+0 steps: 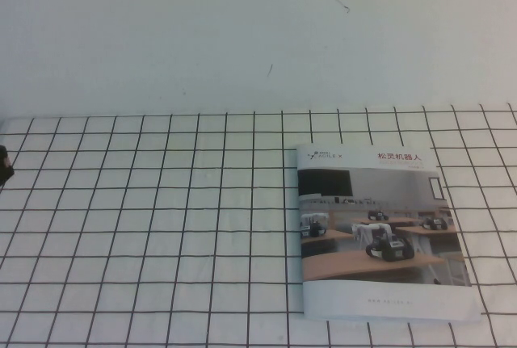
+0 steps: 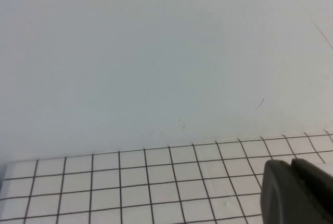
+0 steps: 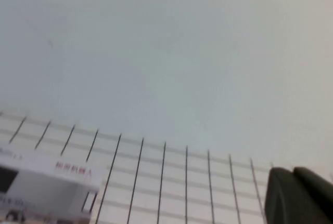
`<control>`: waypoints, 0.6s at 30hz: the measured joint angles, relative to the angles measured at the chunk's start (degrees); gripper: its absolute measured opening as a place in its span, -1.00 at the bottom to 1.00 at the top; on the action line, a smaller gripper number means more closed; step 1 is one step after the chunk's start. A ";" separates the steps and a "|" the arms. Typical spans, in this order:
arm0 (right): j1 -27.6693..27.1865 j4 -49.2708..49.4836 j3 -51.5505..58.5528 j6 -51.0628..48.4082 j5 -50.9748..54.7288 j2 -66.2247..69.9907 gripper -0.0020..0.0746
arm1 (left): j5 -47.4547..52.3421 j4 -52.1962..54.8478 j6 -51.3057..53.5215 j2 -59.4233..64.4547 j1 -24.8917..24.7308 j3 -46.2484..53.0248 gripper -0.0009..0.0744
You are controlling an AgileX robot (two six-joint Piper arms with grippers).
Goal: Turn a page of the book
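Note:
The book (image 1: 378,231) lies closed and flat on the grid cloth at the right of the high view. The page (image 1: 371,219), the cover leaf with the photo of robots on wooden desks and a red Chinese title, faces up. A far corner of the book also shows in the right wrist view (image 3: 47,185). My left gripper (image 2: 290,162) is shut and empty over bare cloth, away from the book. My right gripper (image 3: 292,171) is shut and empty, held above the cloth apart from the book. Neither gripper's fingers show in the high view.
A white cloth with a black grid (image 1: 161,227) covers the table up to a plain pale wall (image 1: 242,33). A small dark part (image 1: 4,166) shows at the far left edge of the high view.

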 joint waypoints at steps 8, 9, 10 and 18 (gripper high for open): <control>3.05 6.93 -0.65 -0.40 9.26 8.41 -0.95 | 2.34 -6.22 3.13 3.12 -1.24 0.00 -0.98; 3.62 7.15 -0.65 -0.40 10.85 9.46 -0.95 | 3.11 -7.47 5.13 4.15 -1.78 0.00 -0.98; 4.16 7.30 -0.65 -0.14 12.36 10.65 -0.95 | 3.89 -8.90 7.19 5.28 -2.44 -0.13 -0.98; 5.01 11.49 -2.75 -0.50 20.55 23.78 -0.95 | 10.73 -21.96 21.90 17.35 -6.91 -5.66 -0.98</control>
